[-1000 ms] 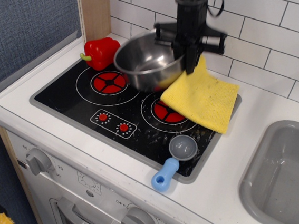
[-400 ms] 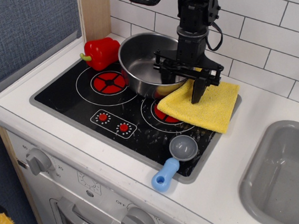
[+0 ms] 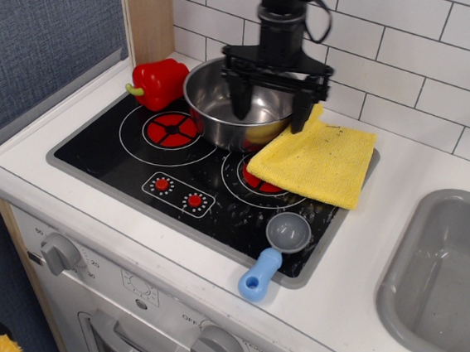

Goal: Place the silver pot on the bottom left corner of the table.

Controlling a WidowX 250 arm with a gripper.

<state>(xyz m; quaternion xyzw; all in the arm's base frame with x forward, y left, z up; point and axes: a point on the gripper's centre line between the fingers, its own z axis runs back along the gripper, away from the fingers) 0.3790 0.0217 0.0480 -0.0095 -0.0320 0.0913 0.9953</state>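
Two spread fingers point(image 3: 239, 101) straddle the silver pot point(image 3: 233, 109) (rim partly hidden).

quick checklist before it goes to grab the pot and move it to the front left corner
1. Gripper open over the silver pot: ok, fingers spread wide.
2. Pot upright on the stovetop: ok.
3. Finger inside the rim: cannot tell.
4. Yellow cloth apart from the pot: not ok, its edge meets the pot.
5. Red pepper out of the way: not ok, close to the pot's left.
6. Front left corner of the table free: ok.
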